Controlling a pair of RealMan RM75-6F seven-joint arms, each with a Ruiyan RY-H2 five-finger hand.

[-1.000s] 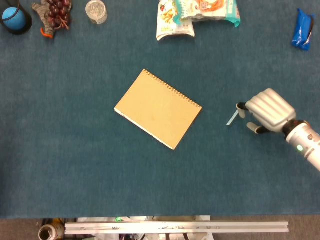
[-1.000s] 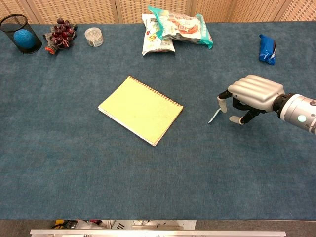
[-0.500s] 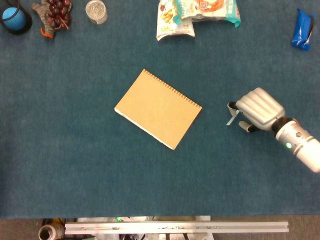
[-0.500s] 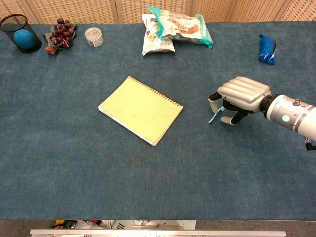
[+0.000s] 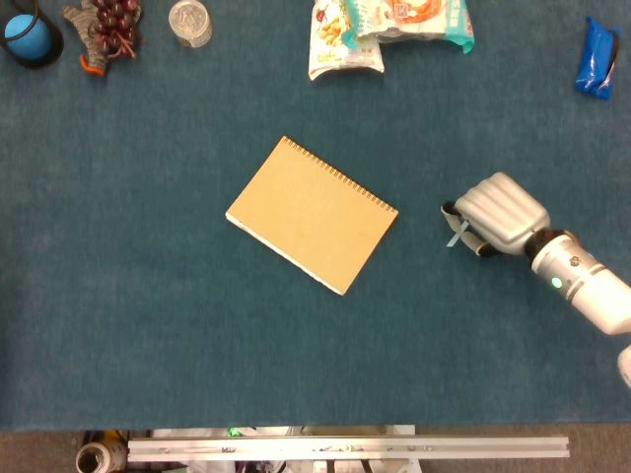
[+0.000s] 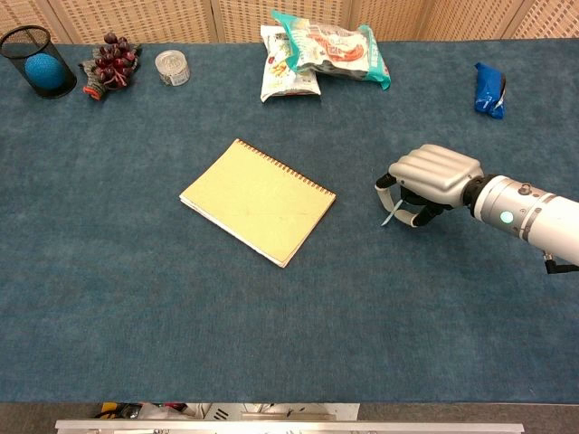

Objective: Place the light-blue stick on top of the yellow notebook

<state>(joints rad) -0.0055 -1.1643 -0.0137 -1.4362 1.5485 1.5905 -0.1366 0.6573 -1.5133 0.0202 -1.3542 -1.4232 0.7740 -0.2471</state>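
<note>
The yellow notebook (image 5: 312, 214) (image 6: 258, 201) lies flat and skewed at the middle of the blue table, spiral edge to the upper right. The light-blue stick (image 5: 454, 235) (image 6: 390, 214) lies on the cloth to its right, mostly covered by my right hand (image 5: 496, 213) (image 6: 430, 176). The hand hovers palm down over the stick's right end, its fingers curved down on either side with their tips together at the stick. Only the stick's lower left end shows. The left hand is in neither view.
Along the far edge sit snack bags (image 5: 386, 25) (image 6: 321, 52), a blue packet (image 5: 597, 57) (image 6: 489, 89), a small jar (image 5: 189, 22), a bunch of grapes (image 5: 106, 30) and a black cup with a blue ball (image 5: 28, 34). A metal rail (image 5: 345, 448) runs along the near edge.
My right hand has slid left across the table until it covers most of the stick. Neither the stick nor the notebook has moved.
</note>
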